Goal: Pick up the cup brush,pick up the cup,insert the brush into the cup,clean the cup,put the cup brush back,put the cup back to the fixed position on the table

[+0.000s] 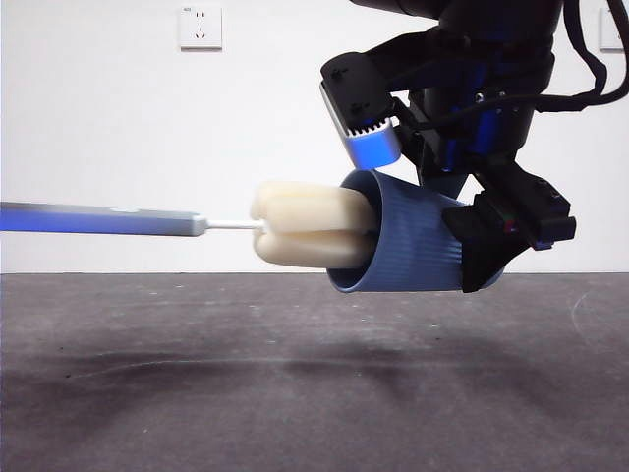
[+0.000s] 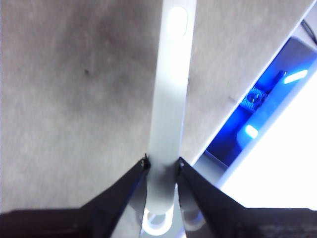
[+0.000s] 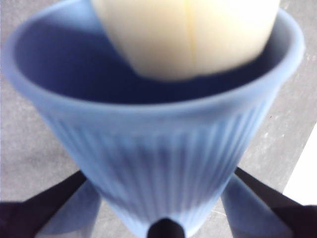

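Note:
The blue ribbed cup (image 1: 413, 241) hangs on its side above the table (image 1: 295, 393), mouth facing left. My right gripper (image 1: 491, 241) is shut on the cup (image 3: 158, 158) near its base. The cup brush (image 1: 147, 221) lies level in the air, and its cream sponge head (image 1: 310, 228) sits partly inside the cup's mouth. In the right wrist view the sponge head (image 3: 193, 34) pokes into the cup's opening. My left gripper (image 2: 162, 166) is shut on the brush's grey handle (image 2: 168, 99) close to its white looped end; that gripper is out of the front view.
A white wall with a socket (image 1: 200, 27) stands behind the table. At the table's edge in the left wrist view sits a blue-lit device (image 2: 262, 114).

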{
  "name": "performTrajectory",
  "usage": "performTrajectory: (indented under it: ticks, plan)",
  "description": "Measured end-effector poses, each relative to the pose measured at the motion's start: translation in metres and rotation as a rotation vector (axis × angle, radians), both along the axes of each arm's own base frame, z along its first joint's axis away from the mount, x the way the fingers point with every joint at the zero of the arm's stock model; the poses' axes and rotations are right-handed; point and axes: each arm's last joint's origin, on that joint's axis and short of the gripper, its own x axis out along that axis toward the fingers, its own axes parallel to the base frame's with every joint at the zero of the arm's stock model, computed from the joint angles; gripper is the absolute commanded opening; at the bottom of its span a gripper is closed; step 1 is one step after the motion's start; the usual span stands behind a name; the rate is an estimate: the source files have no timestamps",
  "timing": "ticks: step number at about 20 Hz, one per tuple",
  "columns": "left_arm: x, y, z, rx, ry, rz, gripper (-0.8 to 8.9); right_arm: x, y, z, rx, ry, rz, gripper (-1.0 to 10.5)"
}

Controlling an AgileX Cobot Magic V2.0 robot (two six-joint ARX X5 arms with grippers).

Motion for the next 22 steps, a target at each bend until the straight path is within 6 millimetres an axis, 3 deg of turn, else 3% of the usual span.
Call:
performTrajectory:
  ticks: [4, 9, 12, 16, 19, 22]
  plan:
    - [0.008, -0.011, 0.001, -0.111, -0.023, -0.031, -0.08, 0.000, 0.000, 0.000, 0.003, -0.001, -0.002, -0.2]
    - [0.030, -0.042, -0.020, -0.143, -0.003, -0.074, -0.08, -0.004, 0.003, 0.000, 0.003, 0.000, 0.016, -0.2]
    - [0.030, -0.052, -0.023, -0.166, 0.002, -0.092, -0.08, -0.006, 0.004, 0.000, -0.010, -0.002, 0.020, -0.2]
    - [0.026, -0.048, -0.026, -0.095, 0.020, -0.067, -0.08, -0.007, 0.006, 0.000, 0.006, 0.001, 0.020, -0.2]
    - [0.018, -0.035, -0.027, 0.074, 0.032, -0.025, -0.08, -0.009, 0.006, -0.001, 0.012, 0.007, 0.015, -0.2]
    - [0.007, -0.020, -0.017, 0.108, 0.016, 0.007, -0.08, -0.008, 0.006, 0.000, 0.018, 0.005, 0.008, -0.2]
